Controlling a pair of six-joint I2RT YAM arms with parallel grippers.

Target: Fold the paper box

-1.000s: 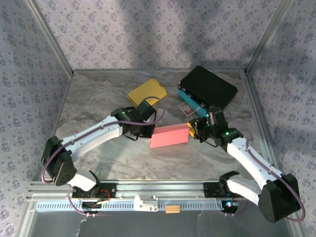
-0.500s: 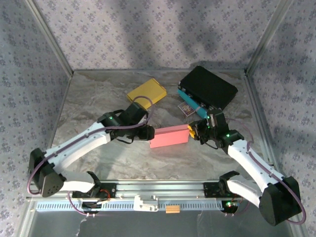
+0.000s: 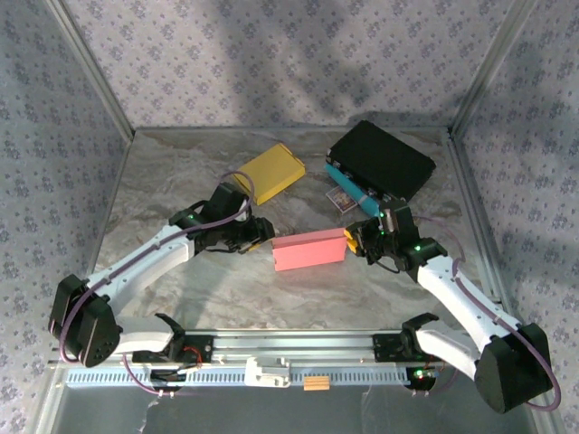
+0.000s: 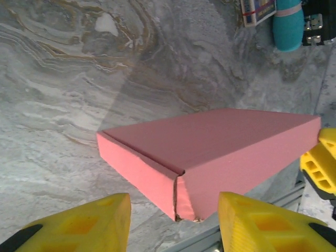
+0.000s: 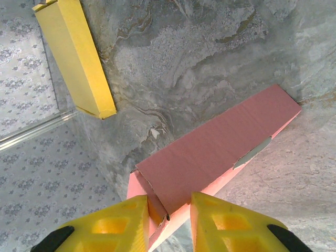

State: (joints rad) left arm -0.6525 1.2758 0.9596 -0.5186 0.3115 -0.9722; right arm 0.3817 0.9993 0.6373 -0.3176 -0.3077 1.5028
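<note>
The left tool (image 3: 260, 232) is held spread just beside the left end of the pink paper box (image 3: 309, 250), a corner of which is framed between its tips in the left wrist view. The pink paper box is held up, tilted, above the middle of the bench (image 3: 298, 294). Behind it, toward the far edge, a flat yellow box (image 3: 269, 172) is set. The right end of the pink paper box is pinched by the right tool (image 3: 355, 242). A black case (image 3: 382, 160) is placed at the far right corner.
</note>
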